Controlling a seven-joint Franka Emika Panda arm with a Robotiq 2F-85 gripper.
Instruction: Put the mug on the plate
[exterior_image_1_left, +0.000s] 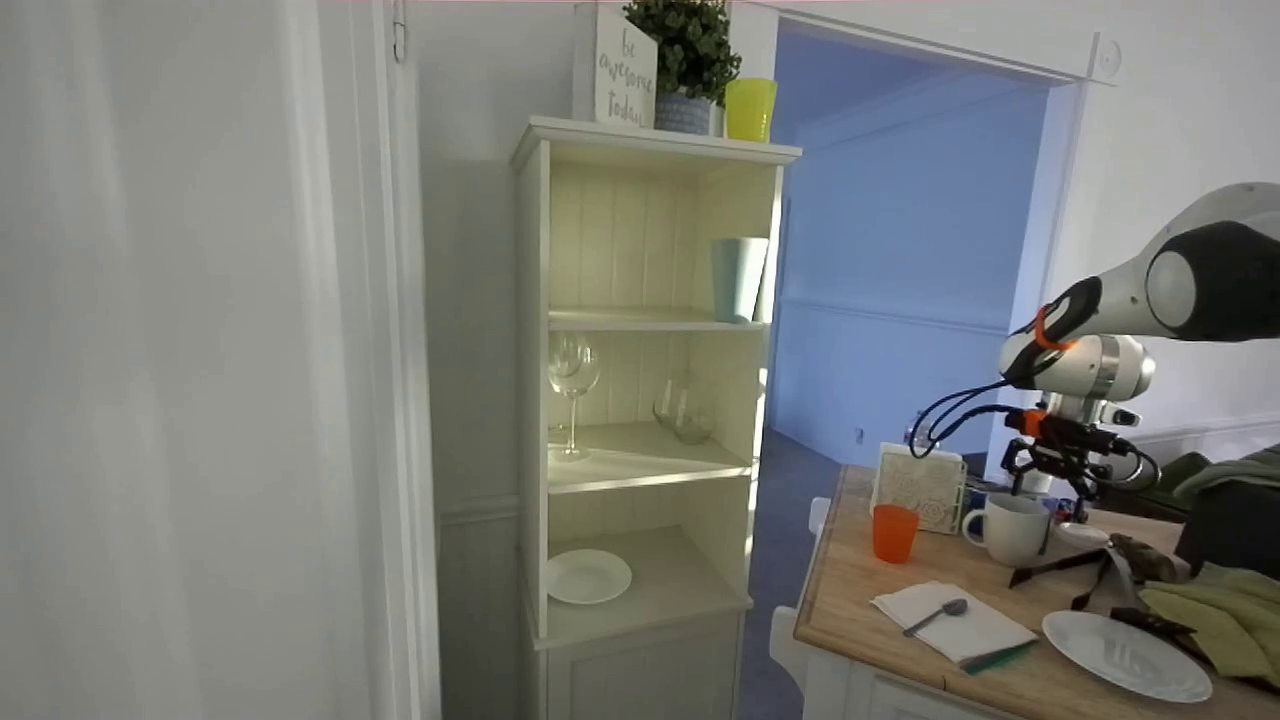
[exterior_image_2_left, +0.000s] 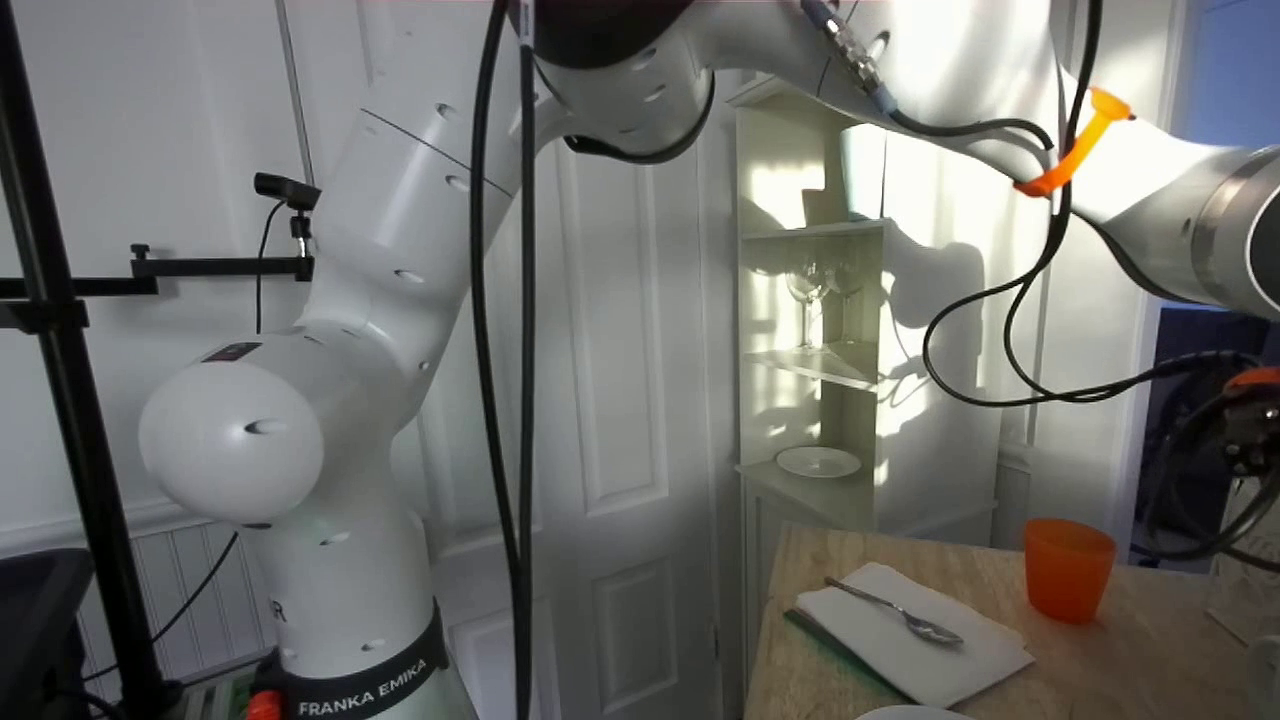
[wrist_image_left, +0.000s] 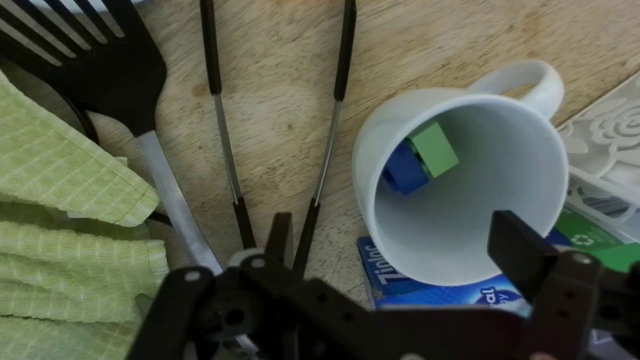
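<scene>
My black two-finger gripper (wrist_image_left: 395, 232): empty, jaws parted wide, above the table. Small white ceramic mug (wrist_image_left: 472, 215) with looped side handle is right below, upright on the light wooden tabletop (exterior_image_1_left: 850, 590). In the wrist view one jaw shows left of the mug, the other overlaps its rim; can't tell if I'm touching it. Inside the mug: dark blue block (wrist_image_left: 406, 169) and light green block (wrist_image_left: 435, 150), side by side. Handle points upper right in the wrist view, near a white openwork rose-patterned holder (wrist_image_left: 607, 130). Blue Ziploc box (wrist_image_left: 387, 280) shows past the mug's lower edge there.

Flat round white plate (exterior_image_1_left: 1125, 655): near the table's front edge in an exterior view, well apart from the mug. Black slotted spatula (wrist_image_left: 120, 75) with metal shaft and metal tongs (wrist_image_left: 226, 150) with black grips lie on the wood; spatula head overlaps the plate in that exterior view, contact unclear. Light green checked cloth (wrist_image_left: 65, 280) is beside the spatula.

Orange plastic cup (exterior_image_1_left: 894, 533) in both exterior views, apart from the mug. White folded napkin (exterior_image_2_left: 945, 668) with a metal spoon (exterior_image_2_left: 930, 631) on top, near the plate. Cream shelf unit (exterior_image_1_left: 532, 400) behind: plain white dish (exterior_image_1_left: 588, 577) on the bottom open shelf, clear stemmed wine glass (exterior_image_1_left: 573, 375) one up, pale blue tumbler (exterior_image_1_left: 738, 280) above that.
</scene>
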